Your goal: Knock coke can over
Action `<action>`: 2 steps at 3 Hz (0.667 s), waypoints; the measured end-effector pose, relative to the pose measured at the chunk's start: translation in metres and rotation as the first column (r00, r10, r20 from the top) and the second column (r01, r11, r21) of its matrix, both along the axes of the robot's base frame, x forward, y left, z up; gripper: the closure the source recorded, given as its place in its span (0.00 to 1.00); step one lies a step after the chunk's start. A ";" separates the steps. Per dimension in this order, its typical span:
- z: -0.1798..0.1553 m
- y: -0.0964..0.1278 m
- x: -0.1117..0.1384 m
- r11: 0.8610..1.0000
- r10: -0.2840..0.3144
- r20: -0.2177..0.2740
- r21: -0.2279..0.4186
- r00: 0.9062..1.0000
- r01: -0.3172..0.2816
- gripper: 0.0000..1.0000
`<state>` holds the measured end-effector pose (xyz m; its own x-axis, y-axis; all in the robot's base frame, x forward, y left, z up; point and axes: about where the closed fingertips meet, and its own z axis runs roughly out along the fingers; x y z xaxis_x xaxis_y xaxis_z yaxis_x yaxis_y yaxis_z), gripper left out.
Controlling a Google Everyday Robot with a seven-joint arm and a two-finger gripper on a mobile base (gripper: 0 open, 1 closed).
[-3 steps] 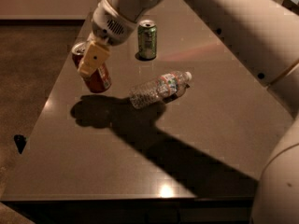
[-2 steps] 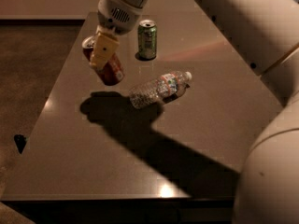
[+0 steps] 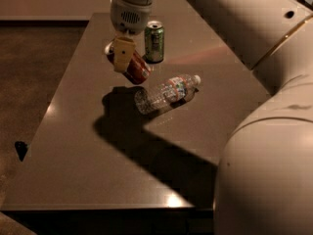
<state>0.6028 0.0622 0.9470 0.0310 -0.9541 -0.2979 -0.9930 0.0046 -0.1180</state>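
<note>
The coke can (image 3: 137, 70) is red with a silver top. It leans steeply in my gripper above the dark table (image 3: 98, 160), its top toward the left and its base toward the right. My gripper (image 3: 122, 54) hangs from the white arm right over the can's upper half and covers part of it. It looks to be holding the can.
A green can (image 3: 154, 42) stands upright just right of the gripper. A clear plastic water bottle (image 3: 166, 93) lies on its side in front of the coke can. My white arm fills the right side of the view. The table's left edge (image 3: 49, 106) drops to a brown floor.
The gripper has moved to the right toward the green can. The coke can has gone from tilted to leaning steeply.
</note>
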 end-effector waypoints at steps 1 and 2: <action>-0.008 -0.006 0.010 0.996 -0.012 0.060 -0.083 0.998 0.017 1.00; -0.019 -0.007 0.016 0.985 0.015 0.097 -0.171 0.995 0.001 0.82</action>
<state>0.6188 0.0549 0.9275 0.0587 -0.9903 -0.1263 -0.9767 -0.0308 -0.2125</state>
